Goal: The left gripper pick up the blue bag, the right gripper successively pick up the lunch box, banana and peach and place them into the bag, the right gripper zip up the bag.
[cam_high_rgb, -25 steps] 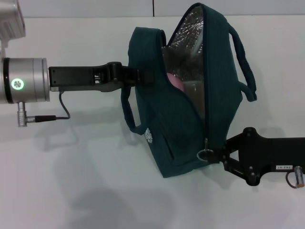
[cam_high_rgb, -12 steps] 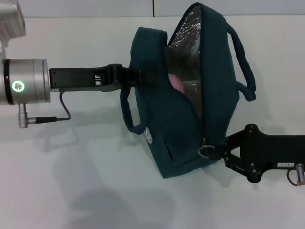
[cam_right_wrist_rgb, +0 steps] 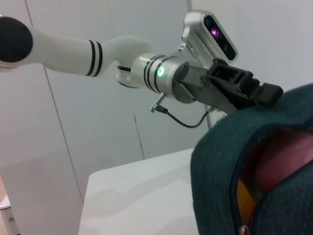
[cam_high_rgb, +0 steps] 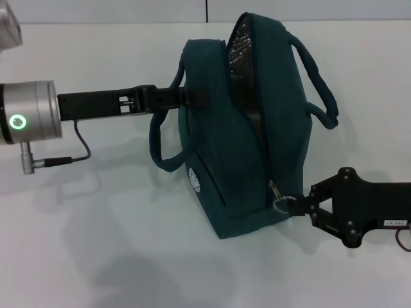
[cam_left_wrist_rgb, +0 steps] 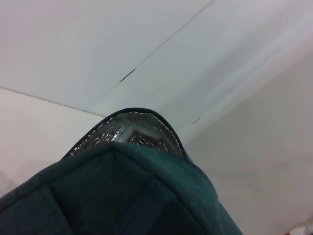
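Note:
The blue bag (cam_high_rgb: 244,147) stands on the white table, its opening narrowed to a slit that shows silver lining (cam_high_rgb: 239,45). My left gripper (cam_high_rgb: 192,96) is opening at the bag's upper left edge by a handle. My right gripper (cam_high_rgb: 300,206) is shut on the silver ring zipper pull (cam_high_rgb: 282,203) low on the bag's right side. In the right wrist view the peach (cam_right_wrist_rgb: 283,156) and a bit of the banana (cam_right_wrist_rgb: 247,200) show inside the bag (cam_right_wrist_rgb: 220,156), with the left gripper (cam_right_wrist_rgb: 259,90) behind. The left wrist view shows the bag's fabric (cam_left_wrist_rgb: 122,196) and lining (cam_left_wrist_rgb: 127,134). The lunch box is hidden.
The white table (cam_high_rgb: 96,244) lies under and around the bag. A grey wall with a seam stands behind it (cam_high_rgb: 128,9). The left arm's cable (cam_high_rgb: 70,157) hangs below its silver wrist.
The bag's opening has narrowed and the peach no longer shows in the head view. The bag has swung upright. The right gripper with the zipper pull has shifted slightly right.

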{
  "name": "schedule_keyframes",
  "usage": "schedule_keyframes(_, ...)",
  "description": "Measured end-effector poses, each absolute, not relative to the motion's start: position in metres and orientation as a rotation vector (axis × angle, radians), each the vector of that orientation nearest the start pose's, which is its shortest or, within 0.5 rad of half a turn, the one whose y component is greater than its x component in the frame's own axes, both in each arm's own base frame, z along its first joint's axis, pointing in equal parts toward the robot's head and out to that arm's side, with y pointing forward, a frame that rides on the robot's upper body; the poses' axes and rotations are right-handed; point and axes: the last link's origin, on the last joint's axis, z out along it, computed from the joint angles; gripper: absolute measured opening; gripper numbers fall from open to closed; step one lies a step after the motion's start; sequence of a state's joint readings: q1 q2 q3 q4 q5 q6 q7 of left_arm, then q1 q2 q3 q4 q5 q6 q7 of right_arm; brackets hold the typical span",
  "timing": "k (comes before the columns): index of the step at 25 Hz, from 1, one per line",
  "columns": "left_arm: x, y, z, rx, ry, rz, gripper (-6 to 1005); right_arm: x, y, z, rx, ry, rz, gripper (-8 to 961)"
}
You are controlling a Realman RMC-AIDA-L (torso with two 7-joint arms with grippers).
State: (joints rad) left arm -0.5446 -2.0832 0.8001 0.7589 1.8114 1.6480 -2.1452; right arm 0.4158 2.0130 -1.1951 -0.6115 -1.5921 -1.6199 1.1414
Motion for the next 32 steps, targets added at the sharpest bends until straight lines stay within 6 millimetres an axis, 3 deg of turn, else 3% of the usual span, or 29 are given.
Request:
schedule_keyframes(10,-0.211,0.334,0.011,-2.712,-1.324,-0.984,655,0.243,0.284,-0.003,-2.876,0.163,0.898,9)
schedule_keyframes(12,-0.209,0.335,0.014,-2.698,-1.296,-1.033,881,0.240,0.286,0.003,-2.857,0.142,0.918,10)
schedule_keyframes(19,-0.210,0.337,0.033,-2.586,-1.143,-1.233,889,0.224,0.298,0.015,-2.786,0.062,0.998,10)
schedule_keyframes(24,-0.217,0.334,0.037,-2.543,-1.053,-1.271,893,0.202,0.313,0.016,-2.760,-0.016,1.048,11)
schedule_keyframes(32,-0.237,0.327,0.046,-2.420,-1.081,-1.325,889,0.178,0.341,0.017,-2.700,-0.067,1.040,12)
